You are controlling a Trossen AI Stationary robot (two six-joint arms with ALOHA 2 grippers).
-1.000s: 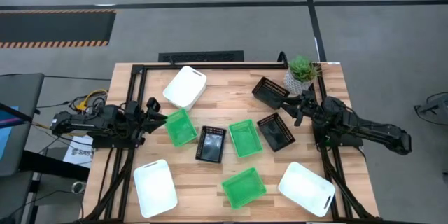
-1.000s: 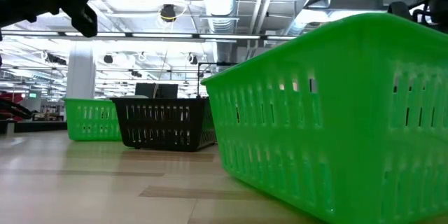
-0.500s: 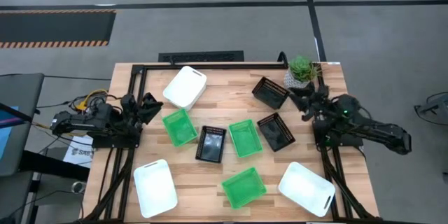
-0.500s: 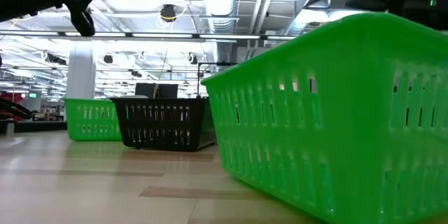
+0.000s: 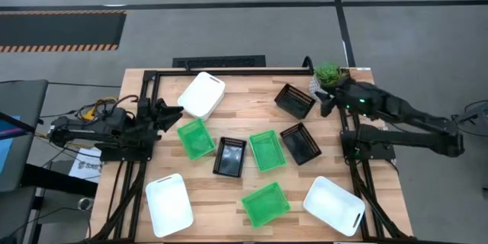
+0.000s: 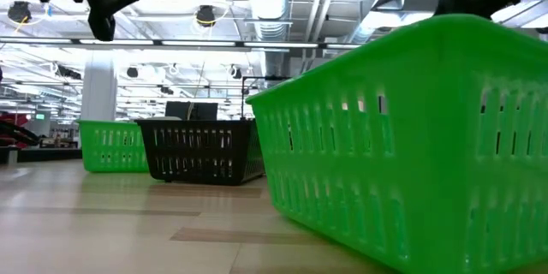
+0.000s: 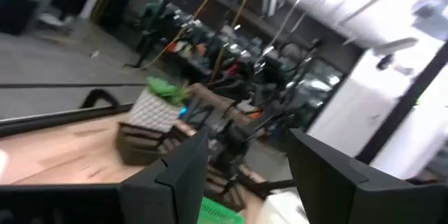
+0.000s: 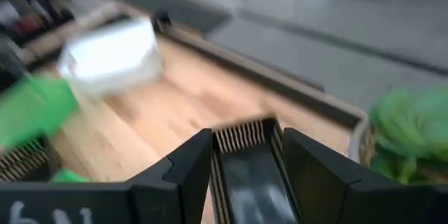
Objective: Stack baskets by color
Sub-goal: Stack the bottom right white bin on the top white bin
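Nine baskets lie spread over the table. White baskets sit at the back left (image 5: 202,94), front left (image 5: 168,203) and front right (image 5: 333,205). Green baskets lie at the left (image 5: 196,138), centre (image 5: 267,150) and front (image 5: 265,203). Black ones lie at the back right (image 5: 294,100), centre (image 5: 230,156) and right (image 5: 300,143). My left gripper (image 5: 169,112) is open, just left of the left green basket and apart from it. My right gripper (image 5: 326,101) is open and hovers beside the back black basket (image 8: 245,157), which shows between its fingers.
A potted plant (image 5: 328,75) stands at the back right corner, close to my right arm. A black frame (image 5: 152,84) runs along the table's back and sides. In the low view the front green basket (image 6: 411,137) fills the right half.
My left gripper opened wider and rose a little. My right arm swung up and back toward the plant and the back black basket.
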